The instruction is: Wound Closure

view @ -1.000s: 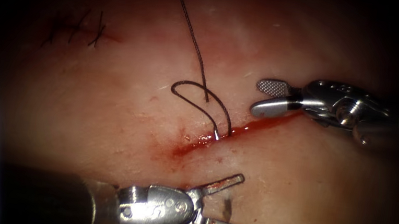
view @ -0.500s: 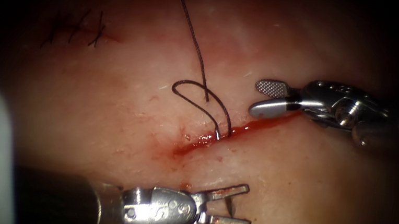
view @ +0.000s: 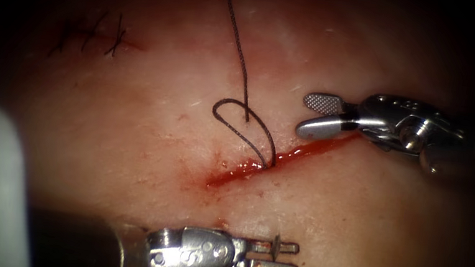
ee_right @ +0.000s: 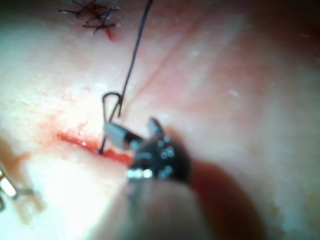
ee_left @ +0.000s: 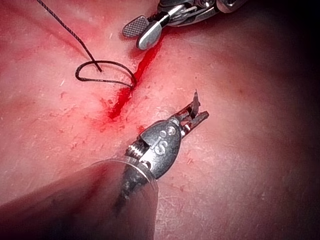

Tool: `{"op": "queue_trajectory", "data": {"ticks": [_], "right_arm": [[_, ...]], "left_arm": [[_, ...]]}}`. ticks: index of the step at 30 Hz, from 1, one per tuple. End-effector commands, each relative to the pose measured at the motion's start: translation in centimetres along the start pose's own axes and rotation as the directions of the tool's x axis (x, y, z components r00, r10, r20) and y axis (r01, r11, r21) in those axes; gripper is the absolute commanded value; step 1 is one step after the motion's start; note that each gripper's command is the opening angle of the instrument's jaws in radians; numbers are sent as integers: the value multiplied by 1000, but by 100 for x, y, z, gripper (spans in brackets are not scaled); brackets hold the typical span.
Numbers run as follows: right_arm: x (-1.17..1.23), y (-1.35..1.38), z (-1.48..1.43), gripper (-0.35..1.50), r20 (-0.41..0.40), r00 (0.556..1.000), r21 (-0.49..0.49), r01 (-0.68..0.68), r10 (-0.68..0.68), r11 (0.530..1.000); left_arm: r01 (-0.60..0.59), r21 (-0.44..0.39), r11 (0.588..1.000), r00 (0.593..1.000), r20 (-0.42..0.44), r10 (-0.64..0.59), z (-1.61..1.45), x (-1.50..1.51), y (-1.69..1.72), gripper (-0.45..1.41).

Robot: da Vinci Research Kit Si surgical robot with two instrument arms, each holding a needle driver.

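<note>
Left claw (view: 285,257) seemingly grips needle (view: 276,241); right claw (view: 309,114) open, empty.

The left arm's tool (view: 288,258) is reaching in from the lower left of the endoscope view, its shaft lying nearly level and its two jaws lying almost parallel, clamping the needle (view: 276,244) near its tip, where it is emerging from the tissue (view: 361,234). The right arm's tool (view: 314,115) is coming in from the right, its jaws standing spread apart, the ridged face of one showing, gripping nothing.
</note>
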Motion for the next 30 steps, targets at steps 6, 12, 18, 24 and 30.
{"op": "queue_trajectory", "data": {"ticks": [6, 12, 18, 24, 30], "right_arm": [[-5, -2, 8, 116, 1, 1000, 3, -1, 1, 1000], [-7, -6, 6, 116, -3, 994, 7, -113, 113, 994], [-9, -9, 6, 116, -2, 990, 10, -142, 142, 990], [-9, -9, 6, 116, -1, 990, 10, -141, 141, 990], [-9, -7, 6, 116, 0, 992, 11, -124, 124, 992]], "left_arm": [[80, -50, 996, 997, -14, -81, 0, 18, 15, -45], [301, -240, 923, 939, -94, -331, 0, 50, 37, -45], [389, -333, 859, 883, -129, -451, -7, 73, 35, -45], [410, -371, 833, 842, -198, -503, -31, 103, 21, -45], [266, -287, 920, 907, -250, -340, -46, 124, 8, -45]]}}
